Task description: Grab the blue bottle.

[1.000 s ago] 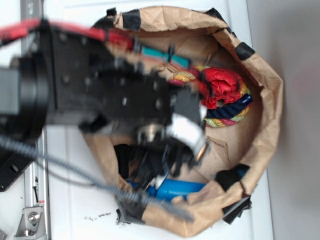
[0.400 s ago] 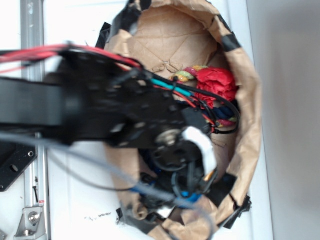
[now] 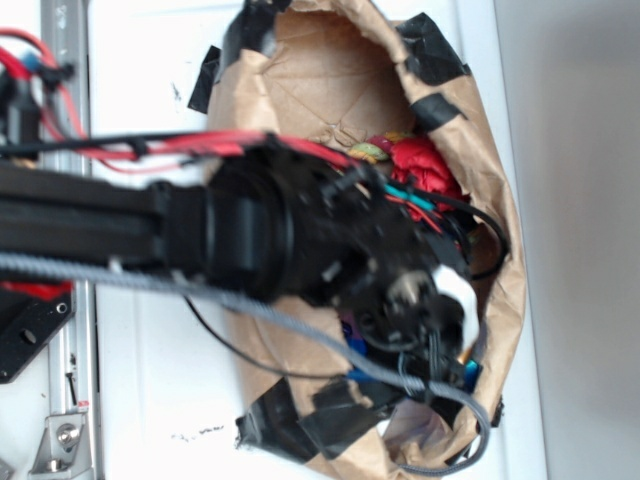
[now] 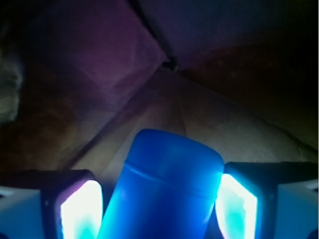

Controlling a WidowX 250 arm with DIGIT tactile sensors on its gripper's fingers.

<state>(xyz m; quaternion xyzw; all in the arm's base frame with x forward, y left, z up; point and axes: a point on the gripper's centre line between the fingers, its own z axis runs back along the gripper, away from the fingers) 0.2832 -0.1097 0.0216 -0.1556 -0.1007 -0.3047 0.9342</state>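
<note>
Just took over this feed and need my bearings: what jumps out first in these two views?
In the wrist view, the blue bottle fills the bottom centre, standing between the two glowing fingers of the tool. In the exterior view, the black arm reaches across from the left and covers most of the brown paper bag. A red bundle peeks out just above the arm, inside the bag.

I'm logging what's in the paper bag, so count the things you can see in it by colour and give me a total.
Blue: 1, the blue bottle, standing between the jaws of the gripper.
Red: 1, crumpled red item.
Multicoloured: 1, rope, mostly hidden by the arm.
Total: 3 in the paper bag; more may be hidden.
</note>
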